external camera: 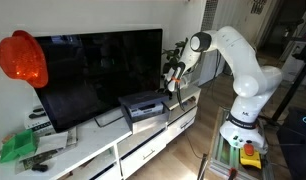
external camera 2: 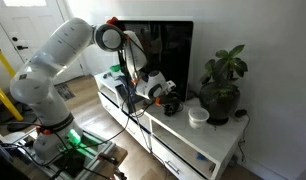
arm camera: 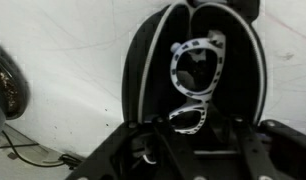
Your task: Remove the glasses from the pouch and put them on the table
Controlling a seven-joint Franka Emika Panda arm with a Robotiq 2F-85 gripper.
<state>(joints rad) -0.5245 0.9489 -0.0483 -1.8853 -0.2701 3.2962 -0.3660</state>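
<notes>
In the wrist view a black zip pouch [arm camera: 198,70] lies open on the white cabinet top, the table [arm camera: 63,70]. White-patterned glasses [arm camera: 196,60] lie inside it. My gripper [arm camera: 193,135] is open just above the pouch. Its dark fingers stand either side of the lower lens of the glasses, and I cannot tell whether they touch. In both exterior views the gripper [external camera: 173,82] [external camera 2: 153,90] points down at the pouch [external camera 2: 171,102] on the long white table [external camera: 103,150] [external camera 2: 198,148], beside the black TV [external camera: 93,75].
A potted plant [external camera 2: 223,85] and a white bowl [external camera 2: 198,117] stand on the cabinet past the pouch. A black box-like device [external camera: 143,105] sits in front of the TV. Cables lie nearby. A green-topped stand with a yellow-red device [external camera: 250,155] is at the robot's base.
</notes>
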